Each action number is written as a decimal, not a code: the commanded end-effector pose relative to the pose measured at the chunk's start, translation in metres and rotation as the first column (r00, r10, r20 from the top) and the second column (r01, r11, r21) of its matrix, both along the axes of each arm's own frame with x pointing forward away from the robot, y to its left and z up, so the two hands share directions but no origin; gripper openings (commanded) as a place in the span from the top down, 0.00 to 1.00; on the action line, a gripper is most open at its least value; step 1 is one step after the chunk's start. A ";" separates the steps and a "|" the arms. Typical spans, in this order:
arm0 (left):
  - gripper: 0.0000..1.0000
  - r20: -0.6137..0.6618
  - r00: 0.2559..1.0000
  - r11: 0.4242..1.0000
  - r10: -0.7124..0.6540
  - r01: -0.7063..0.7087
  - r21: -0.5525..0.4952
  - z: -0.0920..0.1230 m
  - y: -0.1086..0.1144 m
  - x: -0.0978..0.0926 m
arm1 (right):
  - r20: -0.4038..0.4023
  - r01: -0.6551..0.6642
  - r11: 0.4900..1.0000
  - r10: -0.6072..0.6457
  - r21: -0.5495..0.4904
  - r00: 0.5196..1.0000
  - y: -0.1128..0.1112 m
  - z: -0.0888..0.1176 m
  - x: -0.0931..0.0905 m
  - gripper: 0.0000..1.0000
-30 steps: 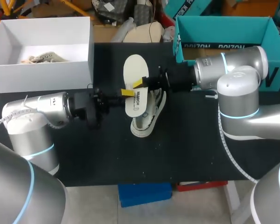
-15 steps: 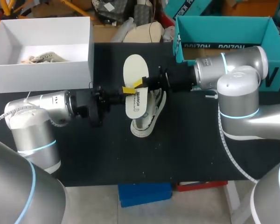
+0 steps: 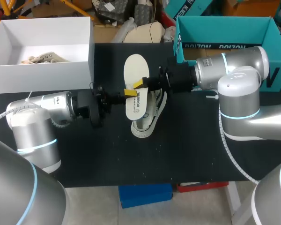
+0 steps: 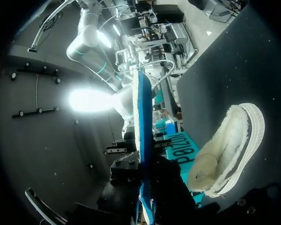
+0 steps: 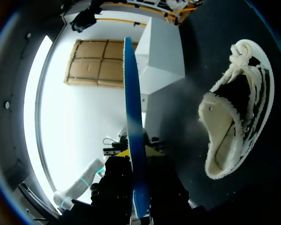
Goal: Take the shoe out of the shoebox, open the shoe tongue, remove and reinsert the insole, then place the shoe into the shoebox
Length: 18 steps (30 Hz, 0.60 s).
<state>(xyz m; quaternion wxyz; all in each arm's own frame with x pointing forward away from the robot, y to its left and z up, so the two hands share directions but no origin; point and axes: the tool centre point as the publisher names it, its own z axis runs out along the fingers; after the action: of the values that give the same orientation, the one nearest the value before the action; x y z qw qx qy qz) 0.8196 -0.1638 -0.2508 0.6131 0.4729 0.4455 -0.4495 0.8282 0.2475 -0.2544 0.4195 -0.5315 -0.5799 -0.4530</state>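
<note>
**Insole held over the shoe by 2 grippers**
The white insole (image 3: 134,75) is clamped in the right gripper (image 3: 139,85), with 1 yellow tip pressed on each face. The left gripper (image 3: 128,92) is set at the insole's opposite edge and is closed on it. The shoe (image 3: 147,119) is seen on the black table (image 3: 187,150), just below both grippers, under the insole's heel end.
</note>
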 end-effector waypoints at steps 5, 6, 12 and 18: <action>1.00 -0.050 0.998 0.997 -0.032 0.036 0.073 0.002 -0.001 -0.006 | 0.005 0.018 0.999 -0.017 -0.033 1.000 -0.004 0.002 0.002 0.00; 1.00 -0.065 0.997 0.995 -0.042 0.048 0.091 0.001 0.000 -0.008 | 0.008 0.016 0.999 -0.016 -0.041 1.000 -0.005 0.003 0.002 0.00; 1.00 -0.115 0.991 0.976 -0.062 0.085 0.201 -0.010 0.012 -0.021 | 0.031 0.025 0.995 -0.022 -0.094 0.999 -0.019 0.007 -0.002 0.00; 1.00 -0.146 0.988 0.957 -0.052 0.091 0.276 -0.022 0.028 -0.033 | 0.069 0.061 0.984 -0.050 -0.167 0.996 -0.042 0.016 -0.020 0.00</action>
<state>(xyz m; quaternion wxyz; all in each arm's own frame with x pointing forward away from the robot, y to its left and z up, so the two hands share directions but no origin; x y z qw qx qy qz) 0.7971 -0.1453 -0.2769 0.5054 0.5286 0.5126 -0.4499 0.8265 0.2225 -0.2511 0.3610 -0.5532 -0.6113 -0.4359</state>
